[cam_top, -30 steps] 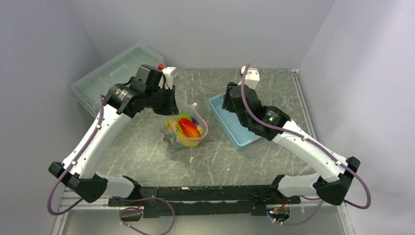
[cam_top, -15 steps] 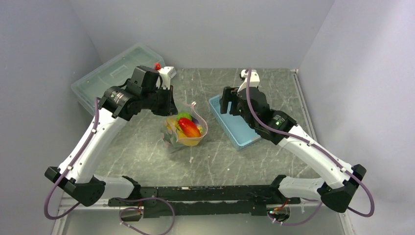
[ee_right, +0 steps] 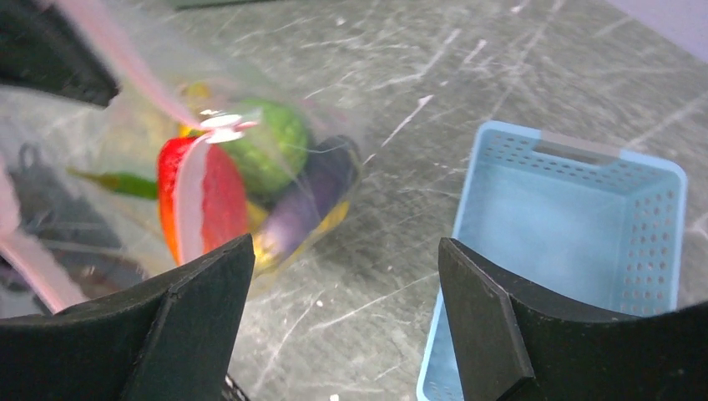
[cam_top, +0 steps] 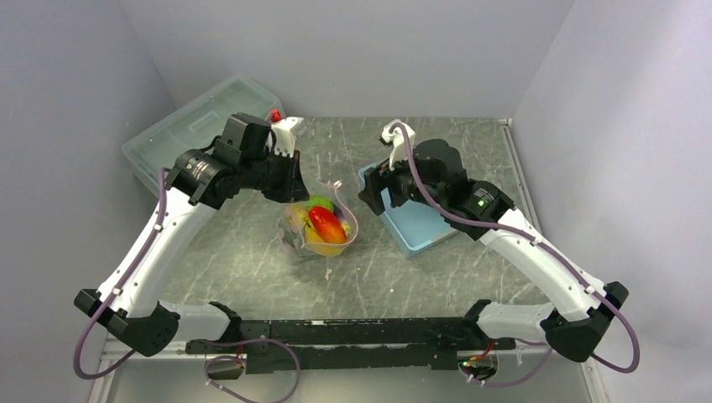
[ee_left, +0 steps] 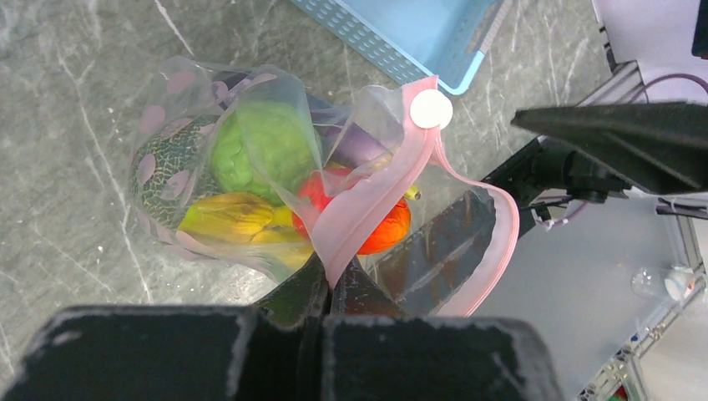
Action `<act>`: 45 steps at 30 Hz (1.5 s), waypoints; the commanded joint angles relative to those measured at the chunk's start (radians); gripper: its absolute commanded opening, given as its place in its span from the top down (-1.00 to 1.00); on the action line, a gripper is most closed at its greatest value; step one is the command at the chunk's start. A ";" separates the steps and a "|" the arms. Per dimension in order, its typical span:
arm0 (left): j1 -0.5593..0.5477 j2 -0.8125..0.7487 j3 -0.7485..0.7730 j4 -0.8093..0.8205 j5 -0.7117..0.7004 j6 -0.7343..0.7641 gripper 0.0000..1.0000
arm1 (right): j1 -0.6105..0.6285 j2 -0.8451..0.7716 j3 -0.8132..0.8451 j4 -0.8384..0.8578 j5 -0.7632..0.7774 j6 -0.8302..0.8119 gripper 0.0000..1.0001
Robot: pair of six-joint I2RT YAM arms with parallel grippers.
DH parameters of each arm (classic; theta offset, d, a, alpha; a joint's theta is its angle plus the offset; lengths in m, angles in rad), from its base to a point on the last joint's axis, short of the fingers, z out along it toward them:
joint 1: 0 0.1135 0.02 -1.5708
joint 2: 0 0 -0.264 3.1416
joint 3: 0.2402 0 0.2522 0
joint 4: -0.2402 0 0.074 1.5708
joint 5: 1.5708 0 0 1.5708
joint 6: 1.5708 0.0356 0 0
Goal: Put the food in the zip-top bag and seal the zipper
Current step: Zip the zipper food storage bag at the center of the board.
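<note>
The left end effector (ee_left: pixel 327 288) is pressed together on the pink zipper strip (ee_left: pixel 380 200) of the floppy clear plastic bag with pale pink dots (cam_top: pixel 319 231). The bag lies mid-way across the grey marbled desk (cam_top: pixel 235 252) — mouth gaping, toy fruits and vegetables (ee_left: pixel 263 150) inside. The right end effector (ee_right: pixel 342 251) hangs spread wide above the desk — between the bag and the light-blue slatted basket (ee_right: pixel 568 217).
</note>
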 commanded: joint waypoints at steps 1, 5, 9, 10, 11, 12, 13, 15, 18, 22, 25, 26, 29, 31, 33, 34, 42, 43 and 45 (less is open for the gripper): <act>0.005 -0.038 0.016 0.043 0.108 0.057 1.00 | -0.004 -0.002 0.072 -0.072 -0.228 -0.176 -0.70; 0.004 -0.033 0.023 0.031 0.163 0.084 1.00 | -0.003 -0.020 0.081 -0.094 -0.330 -0.262 -0.74; 0.005 -0.030 0.030 0.022 0.224 0.107 1.00 | -0.001 -0.051 0.057 -0.062 -0.348 -0.342 -0.77; 0.004 -0.028 0.031 0.018 0.237 0.113 1.00 | -0.001 -0.063 0.044 -0.050 -0.356 -0.371 -0.78; 0.004 -0.028 0.032 0.015 0.252 0.119 1.00 | -0.001 -0.075 0.034 -0.039 -0.370 -0.402 -0.78; 0.005 -0.026 0.031 0.011 0.267 0.130 1.00 | -0.001 -0.085 0.023 -0.028 -0.383 -0.429 -0.79; 0.004 -0.023 0.031 0.007 0.287 0.138 1.00 | -0.001 -0.095 0.012 -0.014 -0.391 -0.453 -0.80; 0.004 -0.021 0.026 0.002 0.327 0.149 1.00 | -0.001 -0.105 0.003 -0.006 -0.415 -0.500 -0.81; 0.005 -0.023 0.019 0.005 0.354 0.156 1.00 | -0.001 -0.102 0.013 -0.033 -0.507 -0.576 -0.80; 0.005 -0.025 0.020 0.004 0.413 0.170 1.00 | -0.001 -0.089 0.021 -0.029 -0.588 -0.637 -0.76; 0.005 -0.023 0.028 -0.008 0.452 0.188 1.00 | -0.001 -0.079 0.017 -0.009 -0.619 -0.666 -0.76; 0.004 -0.021 0.034 -0.017 0.463 0.194 1.00 | -0.002 -0.075 0.016 -0.006 -0.625 -0.674 -0.76; 0.004 -0.016 0.045 -0.040 0.489 0.218 1.00 | -0.001 -0.060 0.019 -0.006 -0.646 -0.699 -0.74; 0.004 -0.016 0.047 -0.044 0.497 0.225 1.00 | -0.001 -0.046 0.029 -0.011 -0.677 -0.709 -0.70; 0.005 -0.016 0.051 -0.044 0.518 0.228 1.00 | -0.002 -0.031 0.040 -0.024 -0.717 -0.717 -0.60; 0.004 -0.016 0.054 -0.043 0.528 0.230 1.00 | -0.001 -0.021 0.047 -0.035 -0.744 -0.721 -0.54; 0.004 -0.008 0.074 -0.039 0.588 0.230 1.00 | -0.001 -0.022 -0.008 0.015 -0.837 -0.690 -0.22; 0.004 -0.007 0.074 -0.038 0.596 0.231 1.00 | -0.001 -0.028 -0.025 0.030 -0.845 -0.685 -0.19; 0.004 -0.003 0.071 -0.039 0.611 0.232 1.00 | -0.001 -0.041 -0.049 0.062 -0.861 -0.675 -0.10</act>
